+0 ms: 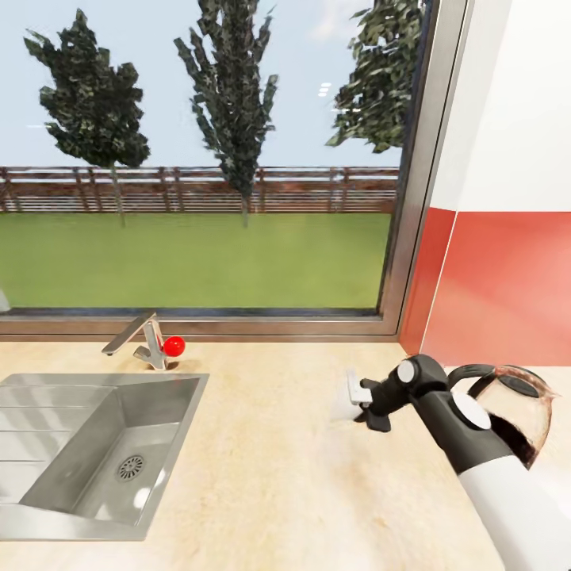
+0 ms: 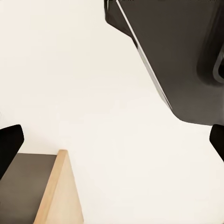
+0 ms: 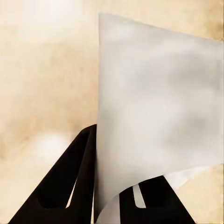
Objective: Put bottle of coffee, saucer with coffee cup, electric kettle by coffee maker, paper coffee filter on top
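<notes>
Pinching the paper coffee filter (image 3: 158,116) between its dark fingers (image 3: 70,186), the right gripper (image 1: 361,403) holds it just above the countertop (image 1: 262,468), to the right of the sink (image 1: 87,444). Beyond the filter from the sink sits the electric kettle (image 1: 519,412). The left gripper's fingers are spread.

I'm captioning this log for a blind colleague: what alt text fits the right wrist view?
The right gripper is shut on the paper coffee filter, a white sheet pinched between its two black fingers. The beige wood-grain countertop lies blurred behind.
</notes>
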Robot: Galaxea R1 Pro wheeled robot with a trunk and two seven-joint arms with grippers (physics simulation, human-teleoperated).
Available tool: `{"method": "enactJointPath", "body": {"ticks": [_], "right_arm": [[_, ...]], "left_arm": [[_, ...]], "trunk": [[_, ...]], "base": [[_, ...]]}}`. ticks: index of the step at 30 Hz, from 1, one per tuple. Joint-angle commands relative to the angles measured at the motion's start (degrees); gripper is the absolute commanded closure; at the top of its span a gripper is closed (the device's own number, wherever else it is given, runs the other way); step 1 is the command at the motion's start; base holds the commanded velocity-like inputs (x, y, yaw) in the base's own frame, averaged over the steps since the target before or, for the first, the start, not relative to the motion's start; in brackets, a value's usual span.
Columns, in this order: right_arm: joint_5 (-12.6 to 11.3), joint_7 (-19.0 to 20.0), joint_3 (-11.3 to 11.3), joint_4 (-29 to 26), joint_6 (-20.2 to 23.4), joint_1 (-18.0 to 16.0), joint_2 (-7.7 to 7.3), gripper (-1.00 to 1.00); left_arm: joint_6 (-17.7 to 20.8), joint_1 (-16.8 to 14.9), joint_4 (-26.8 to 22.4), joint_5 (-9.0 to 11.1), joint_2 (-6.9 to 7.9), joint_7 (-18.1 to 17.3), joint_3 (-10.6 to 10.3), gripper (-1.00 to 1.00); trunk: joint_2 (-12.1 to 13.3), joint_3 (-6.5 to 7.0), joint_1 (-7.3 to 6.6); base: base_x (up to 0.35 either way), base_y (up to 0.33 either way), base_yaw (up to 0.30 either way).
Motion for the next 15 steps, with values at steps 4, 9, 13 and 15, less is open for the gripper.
{"method": "enactJointPath", "body": {"ticks": [4, 9, 13, 15], "right_arm": [[0.1, -0.7, -5.5, -9.3, 10.7, 0.0, 3.48, 1.0], [0.1, -2.1, -15.5, -14.3, 17.2, 0.0, 10.06, 1.0], [-4.1, -2.3, -22.8, -14.5, 20.9, 0.0, 16.56, 1.0], [-8.6, -2.4, -23.1, -14.2, 21.2, 0.0, 17.3, 1.0]], "left_arm": [[0.0, -0.1, -0.1, -0.1, 0.33, 0.2, -0.1, -1.0], [0.1, -0.1, 0.0, -0.3, 1.28, 0.1, -0.2, -1.0], [0.2, -0.1, -0.1, -0.3, 1.68, 0.1, -0.3, -1.0], [0.3, -0.1, -0.1, -0.3, 1.72, 0.2, -0.3, -1.0]], "trunk": [[0.0, -0.01, 0.02], [0.0, -0.01, 0.02], [0.0, -0.01, 0.02], [0.0, -0.01, 0.02]], "base": [[0.0, 0.0, 0.0], [-0.067, 0.0, 0.0], [-0.289, 0.0, 0.0], [-0.335, 0.0, 0.0]]}}
